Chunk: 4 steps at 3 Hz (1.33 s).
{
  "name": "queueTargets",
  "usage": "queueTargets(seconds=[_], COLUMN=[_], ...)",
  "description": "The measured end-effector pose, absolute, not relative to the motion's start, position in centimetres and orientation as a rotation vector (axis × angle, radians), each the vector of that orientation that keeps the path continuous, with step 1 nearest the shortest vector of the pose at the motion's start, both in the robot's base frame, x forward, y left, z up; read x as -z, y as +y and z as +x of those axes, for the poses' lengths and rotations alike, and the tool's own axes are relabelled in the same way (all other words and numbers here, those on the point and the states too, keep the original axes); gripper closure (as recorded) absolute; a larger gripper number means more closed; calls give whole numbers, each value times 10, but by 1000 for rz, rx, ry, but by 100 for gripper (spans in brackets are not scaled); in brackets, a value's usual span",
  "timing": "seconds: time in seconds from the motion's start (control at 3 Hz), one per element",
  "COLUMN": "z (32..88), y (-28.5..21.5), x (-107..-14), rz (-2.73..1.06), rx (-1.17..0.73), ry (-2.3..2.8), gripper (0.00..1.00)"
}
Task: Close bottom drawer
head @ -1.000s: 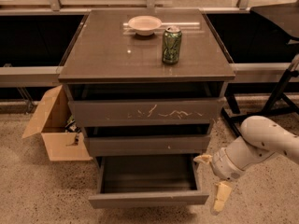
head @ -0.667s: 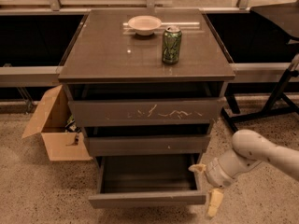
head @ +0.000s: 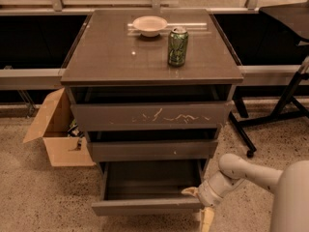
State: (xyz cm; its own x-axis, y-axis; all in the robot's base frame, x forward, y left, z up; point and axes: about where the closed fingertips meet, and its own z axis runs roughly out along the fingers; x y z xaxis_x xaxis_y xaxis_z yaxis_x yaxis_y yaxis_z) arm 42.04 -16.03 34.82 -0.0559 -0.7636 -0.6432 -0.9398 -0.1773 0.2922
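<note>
The bottom drawer [head: 145,206] of the grey-brown cabinet stands pulled out, its slim plain front nearest me and its inside empty. My gripper [head: 199,204] is low at the drawer's front right corner. One pale finger [head: 190,191] reaches over the drawer's front edge and the other finger [head: 206,219] hangs down outside, in front of the drawer front, so the fingers are spread apart. The white arm [head: 251,175] comes in from the lower right.
Above are the mid-sized drawer front [head: 152,150] and the tall scratched front [head: 150,115], both slightly out. A green can [head: 177,46] and a white bowl [head: 149,25] stand on the cabinet top. An open cardboard box [head: 58,129] sits at the left, a black stand [head: 285,103] at the right.
My gripper has moved left and lower, from beside the cabinet's right side to the bottom drawer's front right corner. The drawer has not visibly moved.
</note>
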Motion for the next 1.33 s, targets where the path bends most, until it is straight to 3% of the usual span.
queueTargets(seconds=[0.67,1.33], z=[409,410], y=[-145,-134], x=[-286,-249], rz=[-1956,-1915], rx=[-1179,-1257], ry=[1827,1786], gripper=[42,95])
